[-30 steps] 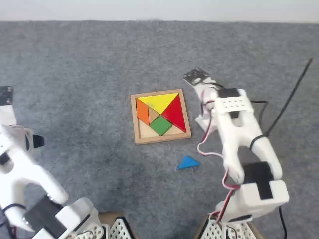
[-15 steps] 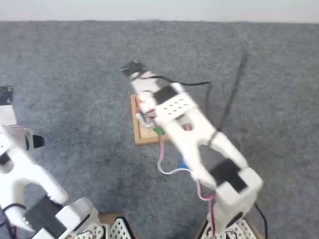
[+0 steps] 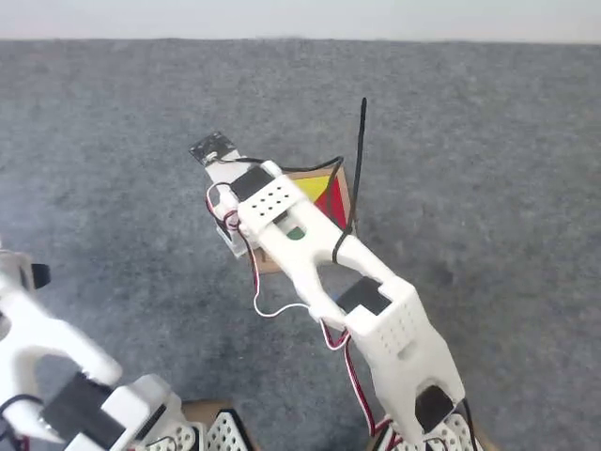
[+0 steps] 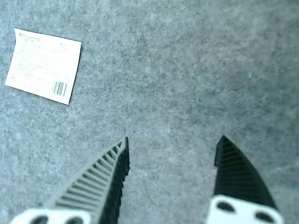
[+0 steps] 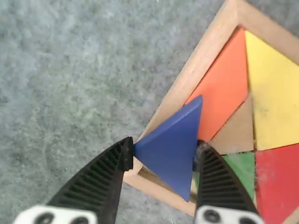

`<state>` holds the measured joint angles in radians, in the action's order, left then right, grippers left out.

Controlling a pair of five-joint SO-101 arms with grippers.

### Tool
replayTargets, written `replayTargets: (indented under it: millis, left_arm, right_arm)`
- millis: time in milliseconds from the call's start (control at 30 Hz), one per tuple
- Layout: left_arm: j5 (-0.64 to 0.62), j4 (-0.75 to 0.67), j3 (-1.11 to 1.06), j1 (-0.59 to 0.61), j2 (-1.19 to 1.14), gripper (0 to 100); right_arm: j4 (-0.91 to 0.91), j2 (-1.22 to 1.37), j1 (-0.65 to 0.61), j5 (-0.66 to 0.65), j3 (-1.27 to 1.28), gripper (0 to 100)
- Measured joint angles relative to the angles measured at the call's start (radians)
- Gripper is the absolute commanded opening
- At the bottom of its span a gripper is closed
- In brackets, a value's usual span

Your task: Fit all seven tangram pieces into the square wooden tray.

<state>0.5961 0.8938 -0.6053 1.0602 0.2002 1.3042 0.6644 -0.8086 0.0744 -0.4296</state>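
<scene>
Blue triangle [image 5: 170, 147] gripped between right gripper [image 5: 165, 148] fingers, over wooden tray [image 5: 205, 51] corner rim, tip across orange piece [image 5: 222, 88] | past fingertips: yellow piece [image 5: 273, 93], green piece [image 5: 238, 163], red piece [image 5: 278, 177] seated, bare slot [image 5: 233, 133] between | high view: right arm [image 3: 310, 254] hides most of tray | left gripper [image 4: 173, 149] spread apart over grey carpet [image 4: 187, 70], barcoded paper label [image 4: 43, 65] beyond its fingertips, print unreadable

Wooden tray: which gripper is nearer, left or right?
Right. The right gripper is above the tray at its corner, holding the blue triangle. The left gripper is open above bare carpet near a white paper slip, away from the tray.
</scene>
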Motion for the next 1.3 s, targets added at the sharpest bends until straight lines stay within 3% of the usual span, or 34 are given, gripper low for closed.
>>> replayTargets:
  millis: [467,633,1033,1300]
  left_arm:
    - [0.000,0.000,0.000,0.000,0.000,28]
    - [0.006,0.000,0.000,0.000,0.000,28]
    - [0.006,0.000,0.000,0.000,0.000,28]
    - [0.006,0.000,0.000,0.000,0.000,29]
  right_arm:
    - [0.092,0.000,-0.006,-0.002,-0.005,16.3]
    - [0.095,0.000,-0.008,-0.026,-0.005,26.4]
    - [0.097,0.000,-0.006,-0.035,-0.005,26.4]
    - [0.132,-0.227,0.014,-0.087,0.032,26.3]
